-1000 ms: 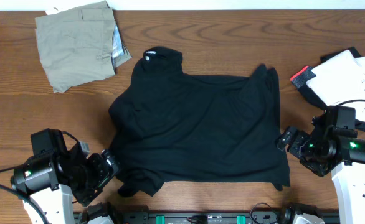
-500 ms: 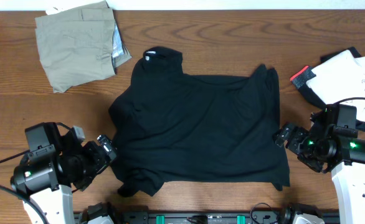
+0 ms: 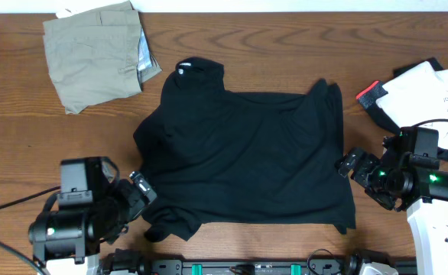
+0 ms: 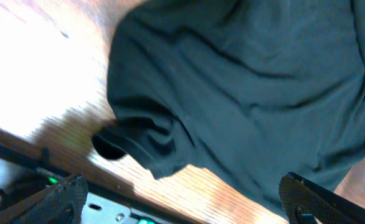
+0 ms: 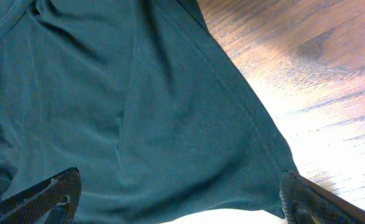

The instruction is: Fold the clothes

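Two garments flanking black T-shirt (image 3: 247, 160): khaki piece (image 3: 94, 53), white top (image 3: 423, 95).

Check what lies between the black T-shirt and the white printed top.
Overhead view: bare table, then the black garment with red-white trim beneath the white printed top.

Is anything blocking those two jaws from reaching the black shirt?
Nothing visible does. Both pairs of jaws stand open right at the black T-shirt, one at its left edge, one at its right. The khaki piece and white top lie off to the sides, away from the jaws.
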Tool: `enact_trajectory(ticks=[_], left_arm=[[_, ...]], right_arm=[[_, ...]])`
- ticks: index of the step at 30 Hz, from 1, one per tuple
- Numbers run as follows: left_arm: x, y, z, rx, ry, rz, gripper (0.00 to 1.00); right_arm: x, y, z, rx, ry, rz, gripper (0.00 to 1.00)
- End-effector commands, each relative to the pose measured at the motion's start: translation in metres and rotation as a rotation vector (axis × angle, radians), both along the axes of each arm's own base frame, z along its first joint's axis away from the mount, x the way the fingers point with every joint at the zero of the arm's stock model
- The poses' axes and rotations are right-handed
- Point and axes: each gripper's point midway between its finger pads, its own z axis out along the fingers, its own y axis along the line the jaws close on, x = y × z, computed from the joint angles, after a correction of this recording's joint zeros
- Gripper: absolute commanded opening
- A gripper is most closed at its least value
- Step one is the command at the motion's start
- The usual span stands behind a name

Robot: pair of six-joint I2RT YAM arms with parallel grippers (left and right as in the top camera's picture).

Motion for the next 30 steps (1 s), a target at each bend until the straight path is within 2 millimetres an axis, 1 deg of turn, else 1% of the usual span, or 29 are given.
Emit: enact_trajectory(ticks=[1,5,13,19,23,27,30], left_arm=[[-0.003,-0.007,-0.009,-0.032,0.086,0.104,1.00],[-0.004,-0.008,-0.018,0.015,0.156,0.137,1.00],[-0.009,-0.028,-0.034,0.019,0.314,0.204,0.98],[-0.013,-0.040,-0.045,0.025,0.367,0.254,0.98],[-0.015,-0.046,-0.061,0.019,0.378,0.301,0.98],[-0.016,-0.046,-0.079,0.017,0.381,0.314,0.98],[-0.016,-0.046,-0.088,0.015,0.381,0.321,0.98]], right_arm=[[0.004,-0.002,0.007,0.012,-0.020,-0.026,0.99],[0.004,-0.002,0.007,0.012,-0.020,-0.026,0.99],[0.004,-0.002,0.007,0.012,-0.020,-0.026,0.99],[0.005,-0.002,0.007,0.011,-0.024,-0.026,0.99],[0.005,-0.002,0.007,0.011,-0.024,-0.026,0.99],[0.004,-0.002,0.007,0.011,-0.023,-0.026,0.99],[0.004,-0.002,0.007,0.011,-0.023,-0.026,0.99]])
